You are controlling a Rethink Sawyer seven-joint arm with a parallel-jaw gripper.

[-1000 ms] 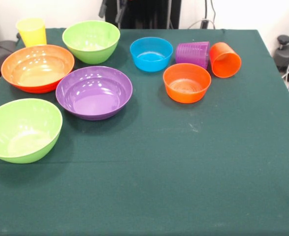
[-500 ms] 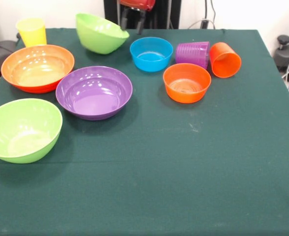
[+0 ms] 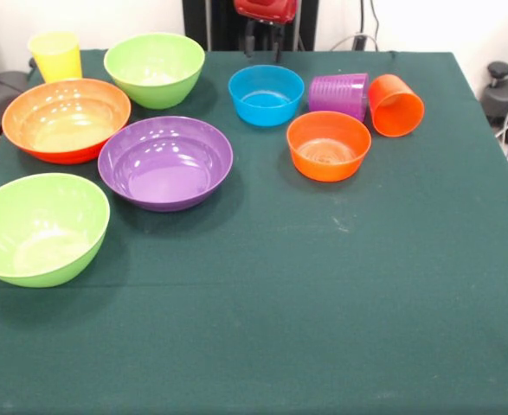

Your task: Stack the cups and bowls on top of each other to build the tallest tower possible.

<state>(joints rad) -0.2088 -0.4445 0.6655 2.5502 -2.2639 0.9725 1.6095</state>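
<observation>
Nearest on the left, a lime green bowl (image 3: 39,226) sits upright at the table's edge, glossy and deep. Behind it rests a wide orange bowl (image 3: 66,118), shallow and shiny, and at the far left corner a yellow cup (image 3: 55,55) stands upright just beyond it. To the right of the orange bowl a second green bowl (image 3: 155,69) sits level on the dark green cloth (image 3: 323,303), near the far edge. Closer to the viewer, a broad purple bowl (image 3: 165,162) lies just beside the orange one, with glints of light on its inner wall. Further right, a small blue bowl (image 3: 266,94) stands upright toward the far side, and a small orange bowl (image 3: 328,145) sits nearer, slightly to its right. Behind that one a ribbed purple cup (image 3: 339,93) lies on its side, touching or almost touching an orange cup (image 3: 395,105), which is also tipped over with its mouth facing the viewer. At the far edge, above the blue bowl, the gripper (image 3: 263,39) hangs from its red wrist, its two dark fingers parted a little and holding nothing.
</observation>
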